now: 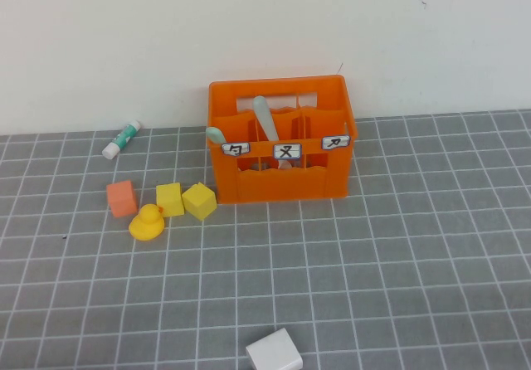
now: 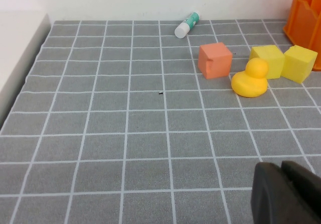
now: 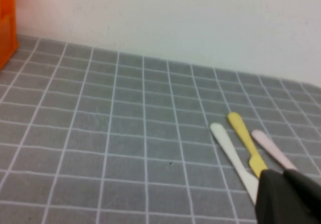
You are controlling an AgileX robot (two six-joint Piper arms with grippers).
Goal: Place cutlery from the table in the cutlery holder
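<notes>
The orange cutlery holder [image 1: 282, 142] stands at the back of the table [image 1: 398, 254]. A mint-green piece [image 1: 265, 119] stands in its middle compartment and another [image 1: 215, 134] leans out of its left one. Neither gripper shows in the high view. In the left wrist view my left gripper [image 2: 281, 166] is shut and empty over bare table, with the holder's corner [image 2: 307, 8] far off. In the right wrist view my right gripper [image 3: 284, 174] is shut and empty, well above the table near a white piece [image 3: 231, 153], a yellow piece [image 3: 245, 139] and a pink piece [image 3: 271, 148] of cutlery lying side by side.
A white-and-green tube [image 1: 122, 138], a small orange cube [image 1: 122, 197], two yellow cubes [image 1: 169, 198] [image 1: 199, 201] and a yellow duck [image 1: 147, 222] lie left of the holder. A white block [image 1: 274, 352] sits at the front edge. A white wall runs behind.
</notes>
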